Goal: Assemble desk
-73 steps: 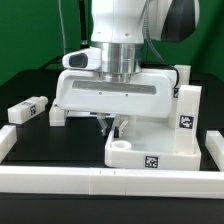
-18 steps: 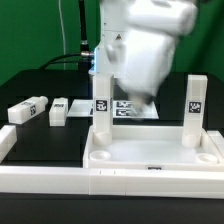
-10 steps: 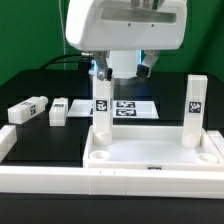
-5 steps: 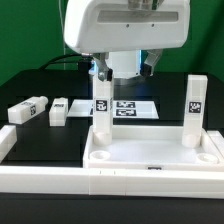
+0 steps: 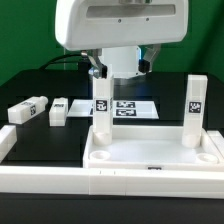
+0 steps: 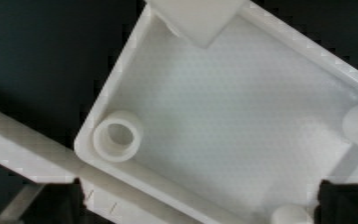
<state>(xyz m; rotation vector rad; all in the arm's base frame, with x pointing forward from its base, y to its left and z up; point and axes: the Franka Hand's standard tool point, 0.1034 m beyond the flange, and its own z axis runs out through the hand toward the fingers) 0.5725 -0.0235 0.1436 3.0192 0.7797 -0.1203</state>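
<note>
Firstly, exterior view.
- Tabletop [image 5: 150, 150]: flat on counter [image 5: 40, 150], open side up, just behind front rail [image 5: 110, 185].
- Upright leg [image 5: 101, 108] and second upright leg [image 5: 194, 108]: seated in the two far corners.
- Loose leg [image 5: 28, 108] and second loose leg [image 5: 58, 110]: lying on the counter at the exterior view's left, well apart from the tabletop.
- Marker board [image 5: 130, 107]: behind the tabletop. Not a part; leave in place.
- Claw [image 5: 121, 70]: hangs above the tabletop's near half, nearer the first upright leg. Fingers apart, nothing held.

Next, wrist view.
- Looks down into the tabletop, with an empty round socket [image 6: 114, 135] in one corner.
- Dark finger shapes at the frame edge, blurred, spread wide.

Handling, as judged:
- Treat all parts as rigid, light moulded plastic. Expect smooth, slippery faces.
- Grip a loose leg across two flat opposite faces, near mid-length, to limit swing.
- Avoid the end that enters the socket.
- Move the tabletop by its raised rim only. Expect it to slide if pushed.

Markings: black-and-white tags on the legs, the tabletop's front rim and the marker board. No brand and no readable writing.
</note>
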